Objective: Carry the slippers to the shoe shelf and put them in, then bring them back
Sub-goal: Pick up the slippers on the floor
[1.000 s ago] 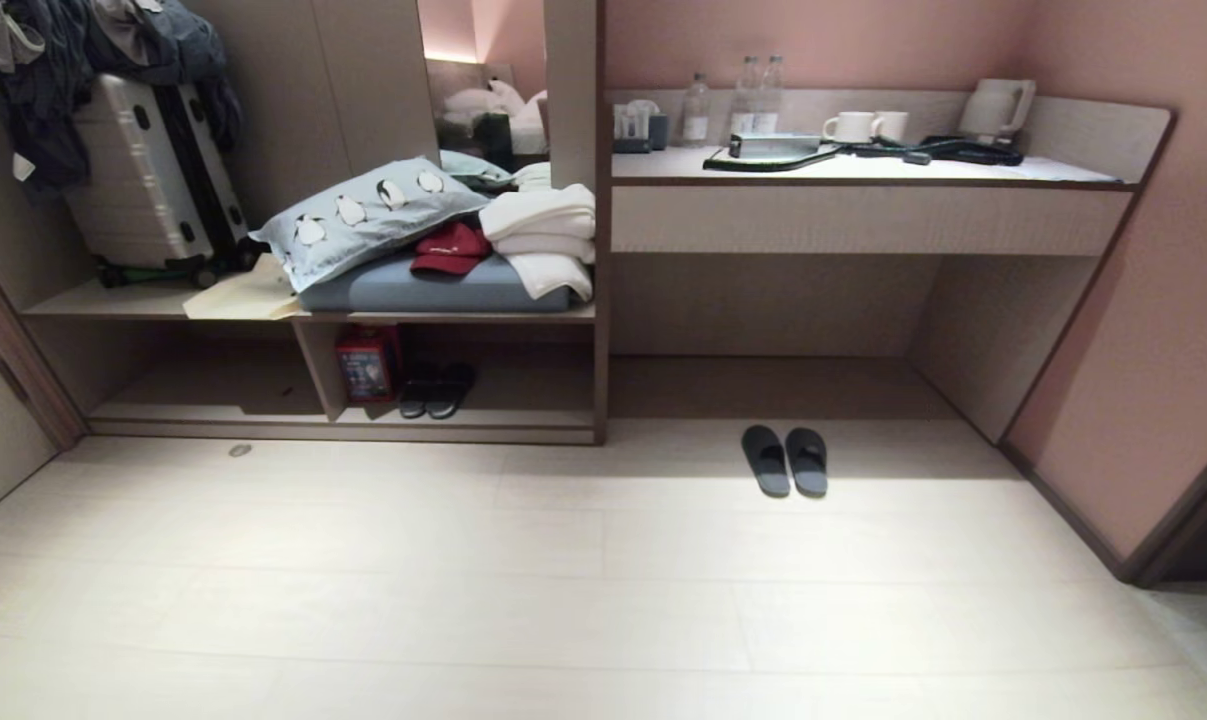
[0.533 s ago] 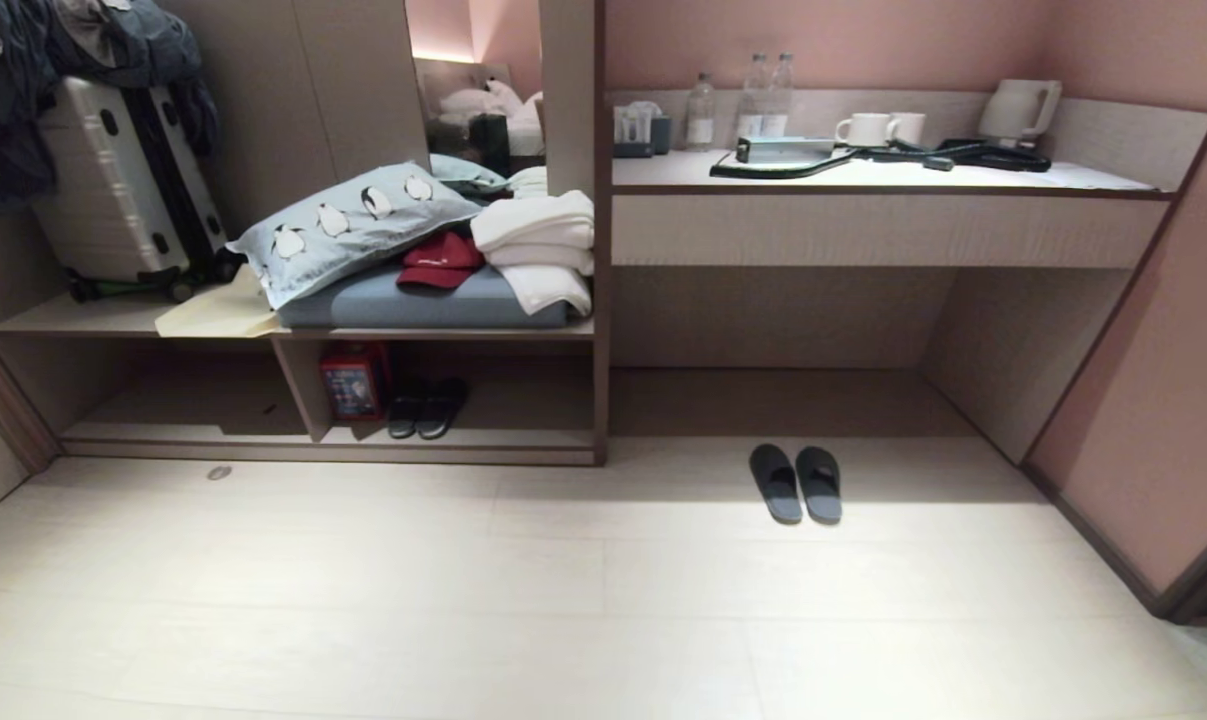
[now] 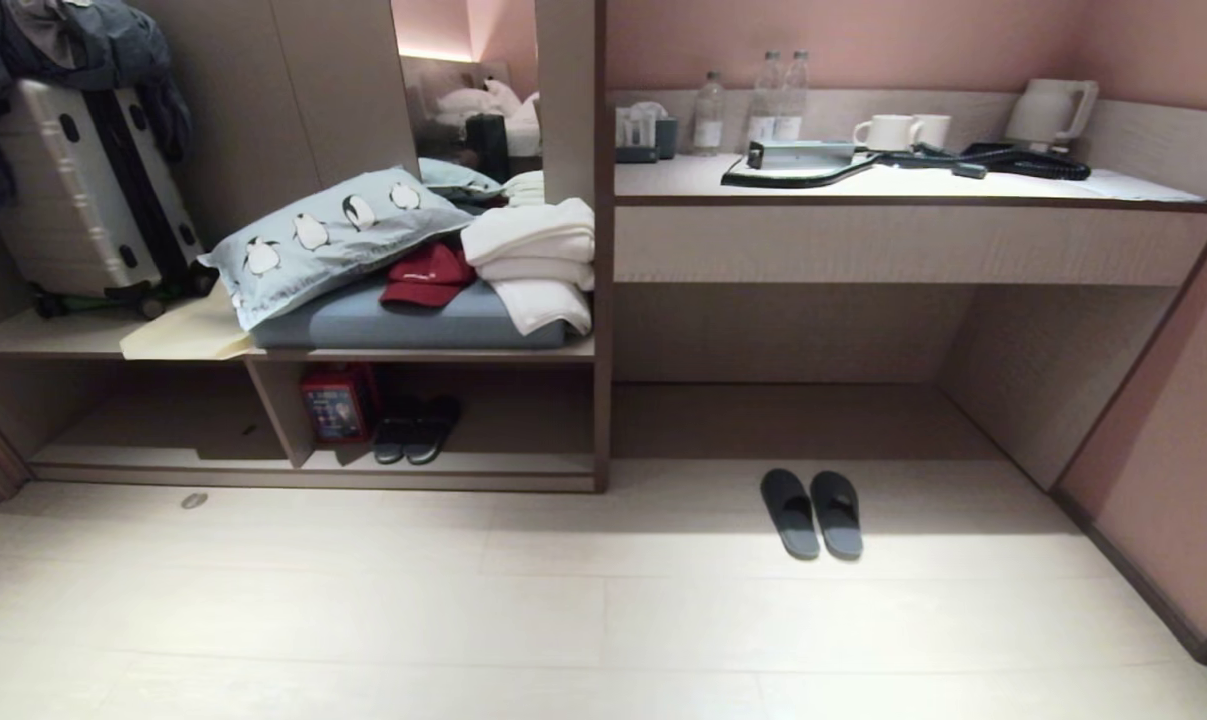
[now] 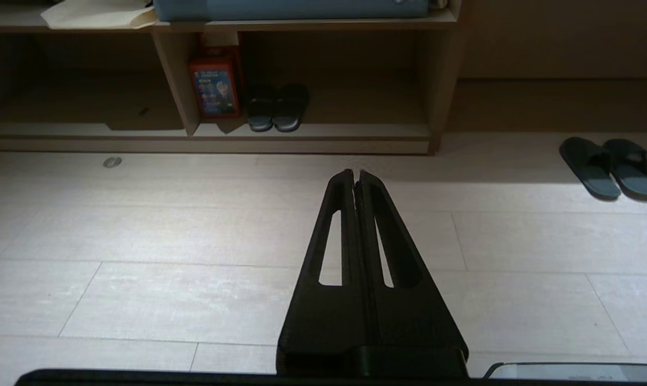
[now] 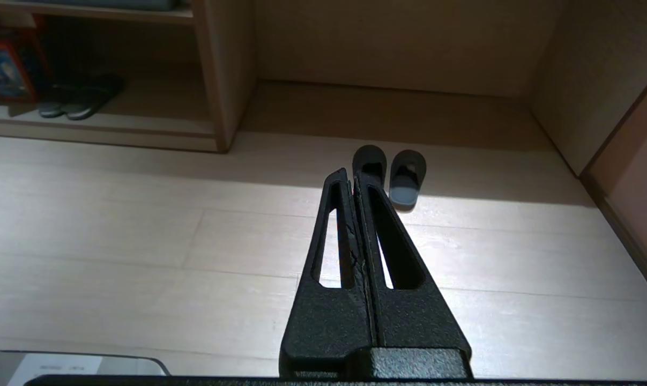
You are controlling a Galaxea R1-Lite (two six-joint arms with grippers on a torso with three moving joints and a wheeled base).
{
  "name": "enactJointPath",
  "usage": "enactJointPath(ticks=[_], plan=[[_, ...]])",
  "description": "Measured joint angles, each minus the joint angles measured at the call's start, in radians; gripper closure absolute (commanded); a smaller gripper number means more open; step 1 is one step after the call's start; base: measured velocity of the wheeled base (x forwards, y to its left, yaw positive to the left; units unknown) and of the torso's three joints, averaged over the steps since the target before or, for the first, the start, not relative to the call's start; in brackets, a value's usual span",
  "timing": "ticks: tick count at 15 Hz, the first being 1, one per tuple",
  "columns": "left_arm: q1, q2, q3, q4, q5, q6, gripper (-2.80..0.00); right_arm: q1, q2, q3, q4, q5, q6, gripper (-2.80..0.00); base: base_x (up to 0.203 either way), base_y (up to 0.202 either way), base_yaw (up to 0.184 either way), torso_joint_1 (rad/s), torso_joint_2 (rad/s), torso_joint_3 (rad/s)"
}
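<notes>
The slippers [image 3: 811, 513], a dark grey pair, lie side by side on the pale floor in front of the recess under the desk. They also show in the left wrist view, slippers [image 4: 607, 167], and in the right wrist view, slippers [image 5: 407, 174]. To their left is the shoe shelf [image 3: 463, 472], a low open cubby with a base board and a divider. Neither arm reaches into the head view. My left gripper [image 4: 356, 172] is shut and empty above bare floor. My right gripper [image 5: 351, 172] is also shut and empty, pointing towards the slippers and well short of them.
Inside the shelf stand another dark pair [image 3: 418, 440] and a red box [image 3: 335, 402]. The bench above carries a suitcase [image 3: 83, 190], a penguin pillow [image 3: 333, 235], a red cap and towels. The desk [image 3: 903, 185] holds bottles, cups and a kettle. A pink wall [image 3: 1163, 440] closes the right side.
The whole view has shifted: shelf, desk and slippers sit lower and larger in the picture, so the camera has come closer. Nothing on the floor has moved.
</notes>
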Motion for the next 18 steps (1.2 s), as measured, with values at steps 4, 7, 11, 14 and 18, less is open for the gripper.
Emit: enactJointPath(ticks=[4, 7, 11, 14, 18], plan=[[0.0, 0.0, 0.0, -0.001, 0.0, 0.0, 0.0, 0.0, 0.0, 0.0, 0.0, 0.0, 0.0, 0.0, 0.194, 0.0, 0.0, 0.003, 0.0, 0.001], [0.0, 0.0, 0.0, 0.0, 0.0, 0.0, 0.0, 0.0, 0.0, 0.0, 0.0, 0.0, 0.0, 0.0, 0.194, 0.0, 0.002, 0.004, 0.0, 0.001], [0.0, 0.0, 0.0, -0.001, -0.001, 0.0, 0.0, 0.0, 0.0, 0.0, 0.0, 0.0, 0.0, 0.0, 0.197, 0.0, -0.003, 0.004, 0.0, 0.001], [0.0, 0.0, 0.0, 0.0, 0.0, 0.0, 0.0, 0.0, 0.0, 0.0, -0.001, 0.0, 0.0, 0.0, 0.198, 0.0, -0.001, 0.001, 0.0, 0.002], [0.0, 0.0, 0.0, 0.0, 0.0, -0.001, 0.0, 0.0, 0.0, 0.0, -0.001, 0.0, 0.0, 0.0, 0.195, 0.0, 0.0, 0.003, 0.0, 0.002]])
